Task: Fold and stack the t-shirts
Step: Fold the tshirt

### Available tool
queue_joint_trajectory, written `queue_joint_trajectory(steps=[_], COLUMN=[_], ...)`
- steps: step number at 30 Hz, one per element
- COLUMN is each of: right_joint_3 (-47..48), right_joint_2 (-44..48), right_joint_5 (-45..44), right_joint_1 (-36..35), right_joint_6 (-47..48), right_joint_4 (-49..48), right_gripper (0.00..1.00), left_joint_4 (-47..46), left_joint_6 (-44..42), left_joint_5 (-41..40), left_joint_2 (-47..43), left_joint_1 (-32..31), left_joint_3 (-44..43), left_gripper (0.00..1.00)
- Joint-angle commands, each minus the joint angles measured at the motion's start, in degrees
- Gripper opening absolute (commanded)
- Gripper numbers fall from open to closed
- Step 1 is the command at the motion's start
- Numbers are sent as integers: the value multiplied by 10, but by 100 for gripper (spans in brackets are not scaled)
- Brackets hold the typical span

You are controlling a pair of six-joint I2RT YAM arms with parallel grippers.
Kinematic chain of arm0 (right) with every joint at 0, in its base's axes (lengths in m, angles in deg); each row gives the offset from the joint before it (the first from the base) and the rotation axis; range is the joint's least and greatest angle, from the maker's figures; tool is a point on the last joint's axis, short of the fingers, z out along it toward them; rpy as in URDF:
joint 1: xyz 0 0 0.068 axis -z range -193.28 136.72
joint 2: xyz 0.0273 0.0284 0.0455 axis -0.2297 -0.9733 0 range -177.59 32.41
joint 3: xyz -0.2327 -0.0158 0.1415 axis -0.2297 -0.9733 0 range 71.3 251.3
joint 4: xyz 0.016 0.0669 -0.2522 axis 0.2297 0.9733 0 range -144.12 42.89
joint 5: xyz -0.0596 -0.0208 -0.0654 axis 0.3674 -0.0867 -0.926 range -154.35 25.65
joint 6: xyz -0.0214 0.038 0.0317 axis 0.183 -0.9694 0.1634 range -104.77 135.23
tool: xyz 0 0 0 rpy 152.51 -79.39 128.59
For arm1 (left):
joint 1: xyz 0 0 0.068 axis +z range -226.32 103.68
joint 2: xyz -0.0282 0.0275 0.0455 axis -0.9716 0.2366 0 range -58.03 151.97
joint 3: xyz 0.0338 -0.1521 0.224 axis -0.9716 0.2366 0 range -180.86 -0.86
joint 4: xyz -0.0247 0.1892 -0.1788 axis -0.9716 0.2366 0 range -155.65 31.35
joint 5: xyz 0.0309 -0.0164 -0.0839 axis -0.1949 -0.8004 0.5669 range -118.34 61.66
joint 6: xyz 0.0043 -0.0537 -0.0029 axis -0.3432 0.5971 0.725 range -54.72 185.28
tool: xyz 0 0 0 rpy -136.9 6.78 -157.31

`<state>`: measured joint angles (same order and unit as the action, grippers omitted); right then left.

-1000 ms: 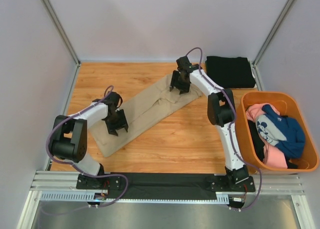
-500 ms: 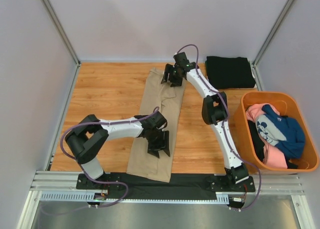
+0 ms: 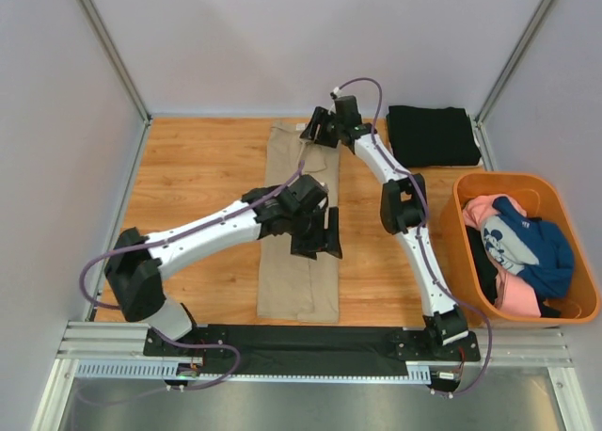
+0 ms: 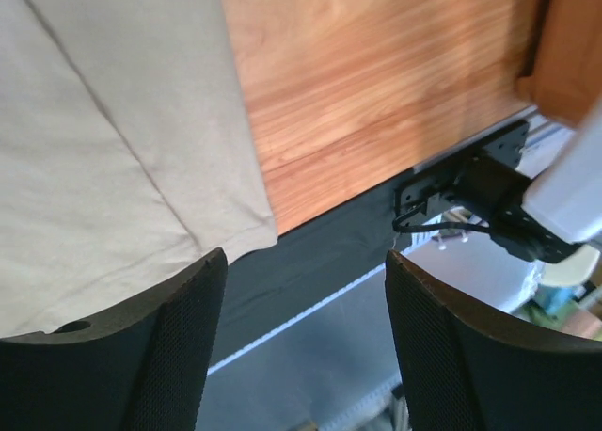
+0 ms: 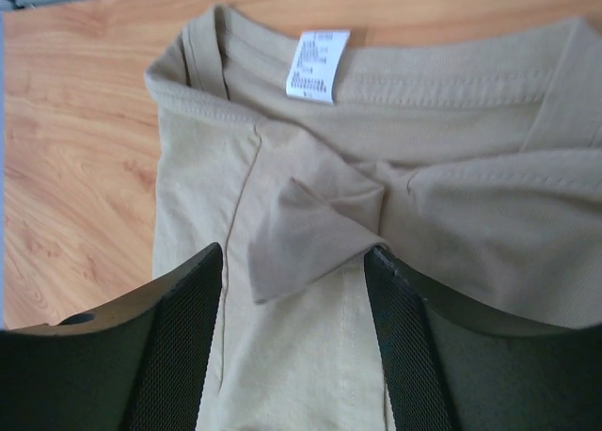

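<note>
Two arms reach over the tan t-shirt (image 3: 296,280), which lies folded into a long narrow strip down the middle of the wooden table (image 3: 202,167), its collar at the far end and its hem reaching the black mat (image 3: 320,337) along the near edge. The left gripper (image 3: 320,235) hangs at the strip's right edge with its fingers spread and nothing between them. The right gripper (image 3: 315,130) sits over the collar, fingers also apart; its wrist view shows a puckered fold of tan cloth between them, unpinched, below the white neck label (image 5: 317,66). Whether the tips touch the fabric I cannot tell. A folded black t-shirt (image 3: 433,135) rests at the far right corner. Beside the table, the orange tub (image 3: 458,226) holds a pink t-shirt (image 3: 480,208) and a blue cartoon-print t-shirt (image 3: 527,243), both crumpled.
</note>
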<state>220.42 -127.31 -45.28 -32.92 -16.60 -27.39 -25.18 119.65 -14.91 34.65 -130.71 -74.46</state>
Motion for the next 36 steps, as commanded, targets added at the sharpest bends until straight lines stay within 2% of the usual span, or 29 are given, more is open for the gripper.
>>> queue_joint_trajectory(steps=[1, 3, 5, 6, 9, 12, 13, 15, 17, 18, 19, 21, 22, 23, 24, 26, 27, 28, 30, 31, 33, 36], right_joint_3=[26, 23, -8, -25, -67, -95, -112, -226, -339, -476, -535, -702, -754, -797, -880, -956, -1025, -1050, -1096, -1132, -1163, -1231], right_joint_2=[14, 34, 84, 106, 192, 280, 335, 407, 539, 586, 676, 758, 830, 864, 896, 990, 1046, 1070, 1119, 1128, 1141, 1142], right_joint_5=[-11, -8, 14, 24, 51, 57, 55, 32, -5, -20, -39, -79, -93, -130, -142, -172, -190, -218, -276, -285, -293, -283], right_joint_1=[4, 3, 4, 3, 0, 0, -1, -4, -14, -19, -36, -59, -85, -100, -112, -163, -187, -237, -286, -324, -356, -416], right_joint_6=[6, 13, 23, 27, 48, 57, 60, 65, 63, 61, 55, 35, 27, 13, -26, -62, -100, -117, -159, -193, -226, -279], right_joint_4=[-105, -110, -128, -136, -142, -97, -58, -35, -32, -38, -46, -47, -28, -16, -4, 7, 17, 26, 60, 70, 83, 47], right_gripper=[64, 65, 72, 81, 93, 97, 100, 100, 99, 99, 99, 99, 99, 98, 97, 94, 93, 93, 93, 93, 90, 84], left_joint_4=[93, 112, 121, 120, 117, 117, 117, 117, 119, 119, 119, 116, 114, 112, 108, 101, 93, 87, 71, 66, 51, 11], left_joint_6=[-43, -51, -57, -56, -47, -35, -29, -21, -9, -5, 0, 10, 13, 14, 15, 19, 22, 23, 31, 35, 40, 39], left_joint_5=[-98, -133, -167, -175, -195, -199, -201, -203, -202, -199, -195, -189, -187, -185, -178, -175, -170, -166, -155, -155, -152, -139], left_joint_2=[-79, -113, -137, -161, -211, -266, -280, -321, -354, -366, -376, -405, -414, -427, -432, -442, -443, -443, -443, -445, -457, -472], left_joint_1=[-1, 0, 0, 0, 0, 0, 0, 0, 0, 0, 0, 0, 0, 0, 0, 0, -1, 0, -1, -1, -1, -2], left_joint_3=[-34, -19, 19, 35, 86, 132, 158, 187, 223, 234, 255, 277, 296, 305, 315, 342, 351, 367, 383, 401, 420, 467], left_gripper=[75, 76, 75, 75, 75, 75, 75, 76, 76, 76, 76, 76, 76, 76, 76, 76, 76, 76, 76, 75, 75, 75])
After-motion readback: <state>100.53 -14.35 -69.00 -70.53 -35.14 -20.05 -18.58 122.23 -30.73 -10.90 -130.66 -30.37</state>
